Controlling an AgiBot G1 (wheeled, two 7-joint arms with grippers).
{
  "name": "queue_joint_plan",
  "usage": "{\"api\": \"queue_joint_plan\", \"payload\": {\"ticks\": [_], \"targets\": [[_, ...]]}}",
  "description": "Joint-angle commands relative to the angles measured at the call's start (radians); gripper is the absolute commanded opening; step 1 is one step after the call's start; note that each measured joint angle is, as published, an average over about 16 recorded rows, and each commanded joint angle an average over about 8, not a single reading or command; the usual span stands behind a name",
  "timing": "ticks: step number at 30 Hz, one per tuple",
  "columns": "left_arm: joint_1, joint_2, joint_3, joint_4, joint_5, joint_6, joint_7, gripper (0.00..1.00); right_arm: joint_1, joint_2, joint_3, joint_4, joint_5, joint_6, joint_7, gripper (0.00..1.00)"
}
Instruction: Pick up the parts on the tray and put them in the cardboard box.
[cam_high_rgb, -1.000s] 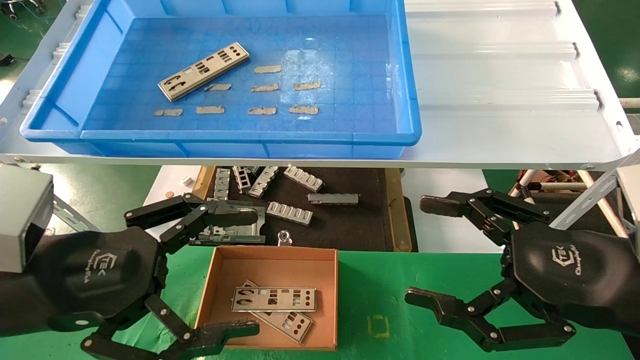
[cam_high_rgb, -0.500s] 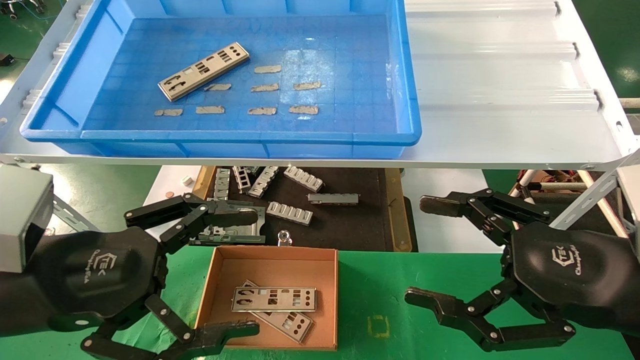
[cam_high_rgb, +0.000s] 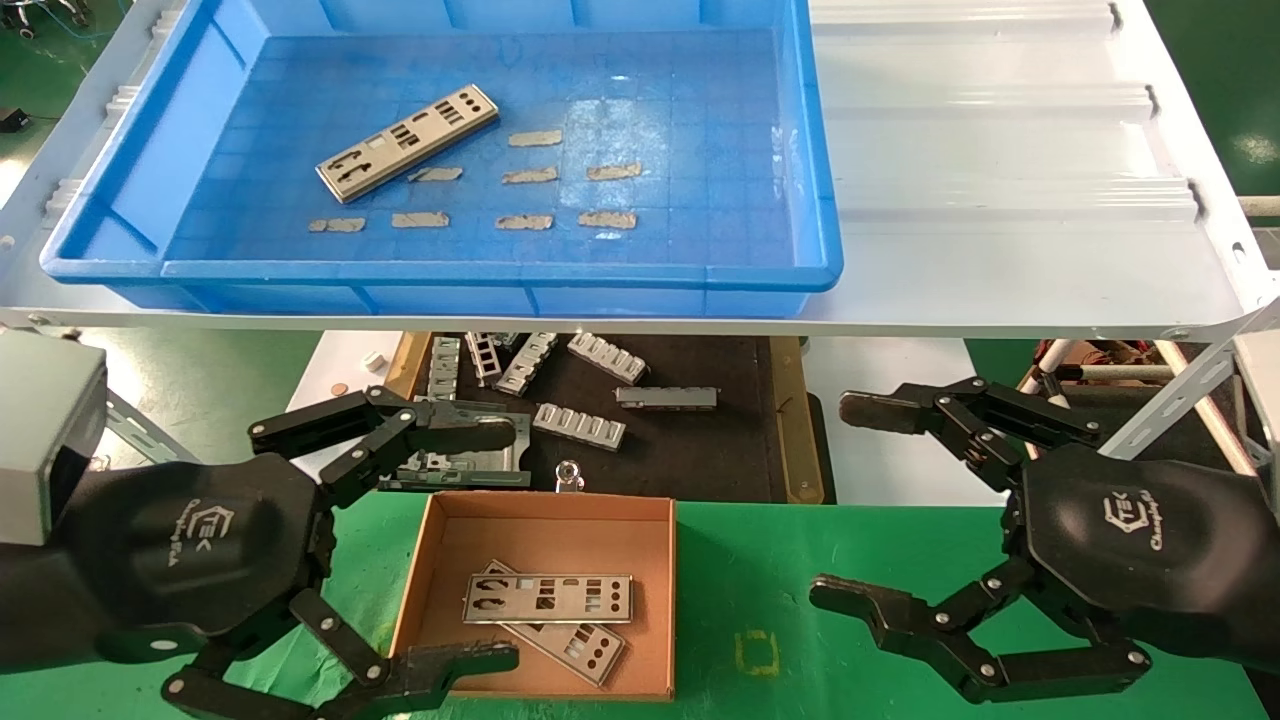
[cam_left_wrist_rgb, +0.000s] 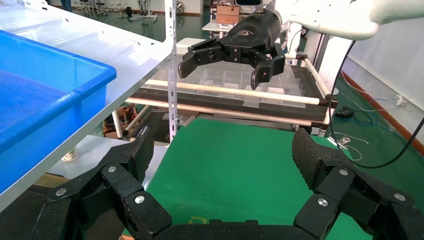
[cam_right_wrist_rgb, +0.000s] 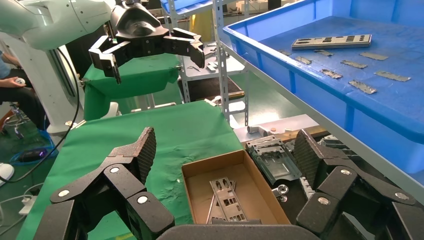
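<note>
One silver plate (cam_high_rgb: 407, 142) lies slanted in the left part of the blue tray (cam_high_rgb: 820, 200) on the white shelf; it also shows in the right wrist view (cam_right_wrist_rgb: 331, 41). Two silver plates (cam_high_rgb: 548, 598) lie crossed in the brown cardboard box (cam_high_rgb: 655, 515) on the green table, also seen in the right wrist view (cam_right_wrist_rgb: 224, 197). My left gripper (cam_high_rgb: 500, 545) is open and empty, hovering just left of the box. My right gripper (cam_high_rgb: 845, 500) is open and empty, hovering right of the box above the green mat.
Several beige tape patches (cam_high_rgb: 525, 175) dot the tray floor. Ribbed grey brackets (cam_high_rgb: 580, 425) and a larger grey metal frame (cam_high_rgb: 470, 465) lie on a dark mat behind the box, under the shelf (cam_high_rgb: 1000, 180). Green mat (cam_high_rgb: 790, 560) lies between box and right gripper.
</note>
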Motion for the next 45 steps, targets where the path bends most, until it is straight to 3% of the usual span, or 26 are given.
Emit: {"api": "queue_joint_plan", "payload": {"ticks": [1, 45], "targets": [[0.000, 0.000, 0.000, 0.000, 0.000, 0.000, 0.000, 1.00, 0.000, 0.000, 0.000, 0.000, 0.000, 0.000, 0.000, 1.00], [0.000, 0.000, 0.000, 0.000, 0.000, 0.000, 0.000, 1.00, 0.000, 0.000, 0.000, 0.000, 0.000, 0.000, 0.000, 1.00]]}}
